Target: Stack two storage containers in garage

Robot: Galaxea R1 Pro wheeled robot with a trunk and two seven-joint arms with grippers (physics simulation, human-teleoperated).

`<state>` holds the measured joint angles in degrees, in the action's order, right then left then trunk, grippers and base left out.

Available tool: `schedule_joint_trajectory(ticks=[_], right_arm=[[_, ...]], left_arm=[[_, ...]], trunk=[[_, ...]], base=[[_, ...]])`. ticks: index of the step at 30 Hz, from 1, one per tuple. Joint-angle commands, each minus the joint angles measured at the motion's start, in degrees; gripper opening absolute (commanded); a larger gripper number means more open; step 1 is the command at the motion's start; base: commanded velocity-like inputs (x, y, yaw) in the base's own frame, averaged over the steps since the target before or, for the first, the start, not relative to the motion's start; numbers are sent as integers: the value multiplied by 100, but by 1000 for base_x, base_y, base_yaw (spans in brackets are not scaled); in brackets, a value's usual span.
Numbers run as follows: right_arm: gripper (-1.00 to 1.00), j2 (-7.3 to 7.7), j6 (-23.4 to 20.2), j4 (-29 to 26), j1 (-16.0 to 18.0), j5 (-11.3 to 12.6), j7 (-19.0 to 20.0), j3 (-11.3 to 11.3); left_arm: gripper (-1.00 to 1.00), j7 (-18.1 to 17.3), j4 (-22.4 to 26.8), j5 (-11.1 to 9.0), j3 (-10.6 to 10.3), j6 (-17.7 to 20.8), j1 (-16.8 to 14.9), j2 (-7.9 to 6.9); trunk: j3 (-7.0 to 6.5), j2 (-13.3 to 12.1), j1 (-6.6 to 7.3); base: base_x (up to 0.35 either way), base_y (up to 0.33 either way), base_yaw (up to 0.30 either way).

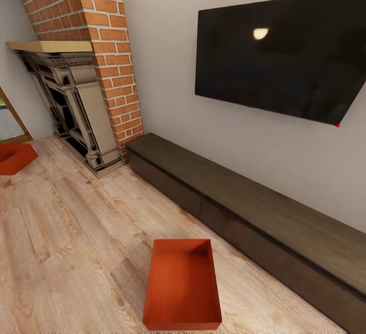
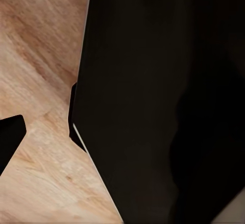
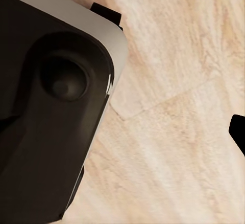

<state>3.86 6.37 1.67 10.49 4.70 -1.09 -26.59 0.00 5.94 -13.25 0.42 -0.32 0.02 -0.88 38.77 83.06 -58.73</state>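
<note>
In the head view, a red-orange rectangular open-top plastic bin [image 1: 182, 285] sits on the light wood-plank floor [image 1: 66, 232] at the lower centre of the frame, empty, its smooth inner base bare. It lies just beside the long dark low bench [image 1: 244, 207] that runs diagonally along the pale wall toward the lower right. A second red-orange bin [image 1: 14, 157], cut off by the left edge, rests on the planks near the red brick fireplace with dark surround [image 1: 81, 100]; its inside is hard to see. A black wall TV [image 1: 284, 54] hangs at the upper right. Both wrist views show dark robot body parts over wood planks; whether either arm's fingers are parted or closed cannot be told.
</note>
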Motion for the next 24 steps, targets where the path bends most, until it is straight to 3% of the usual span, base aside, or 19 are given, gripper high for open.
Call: schedule_joint_trajectory(ticks=[1, 24], right_arm=[[100, -4, 40, 18, 6, 49, -6, -48], [100, 17, 66, 18, 5, 40, -5, -48]], left_arm=[[100, 0, 4, -28, 2, -3, 2, 0], [100, 0, 8, -28, 2, -3, 4, 0]], trunk=[[13, 2, 0], [223, 2, 0]], base=[[0, 0, 0], [0, 0, 0]])
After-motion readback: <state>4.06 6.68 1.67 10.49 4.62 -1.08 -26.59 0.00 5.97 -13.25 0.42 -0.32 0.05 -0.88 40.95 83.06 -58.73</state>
